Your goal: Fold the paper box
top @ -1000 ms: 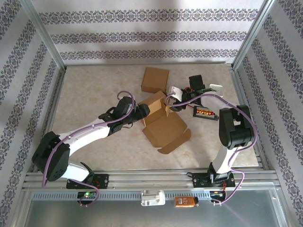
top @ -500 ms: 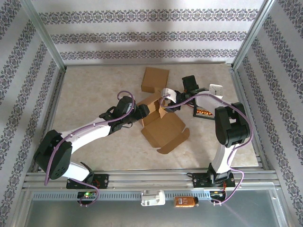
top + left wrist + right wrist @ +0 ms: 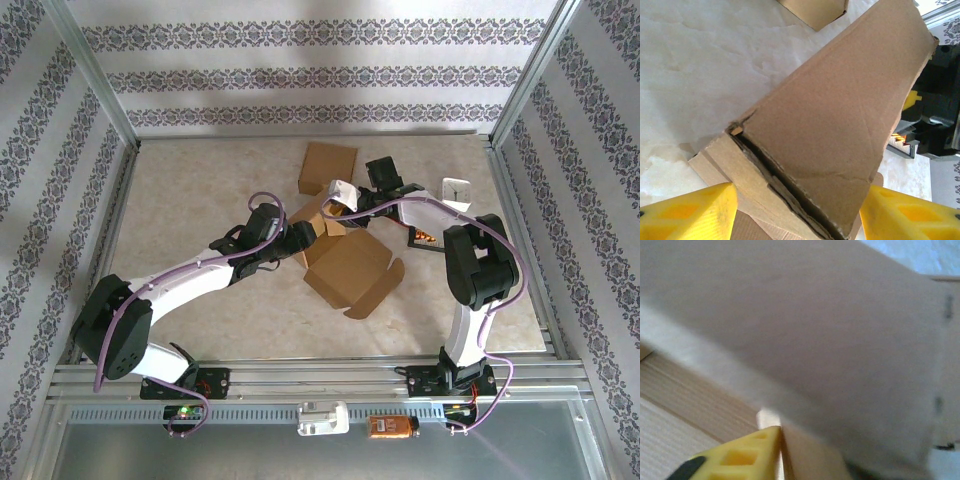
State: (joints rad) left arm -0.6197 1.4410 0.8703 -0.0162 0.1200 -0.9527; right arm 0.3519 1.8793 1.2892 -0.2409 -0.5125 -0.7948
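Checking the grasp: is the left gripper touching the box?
Not touching. The left wrist view shows the box beyond and between the two open yellow fingers of the left gripper.

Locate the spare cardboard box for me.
Top view: the spare cardboard box lies flat at centre table near the back wall, just beyond the right gripper and the paper box.

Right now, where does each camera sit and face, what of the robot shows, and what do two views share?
Top external: above, behind the bases, looking down at the table; both arms, left gripper and right gripper at the paper box.
Left wrist: along its yellow fingers at the box's raised wall.
Right wrist: against blurred cardboard; one yellow finger.
Shared: the box, first two.
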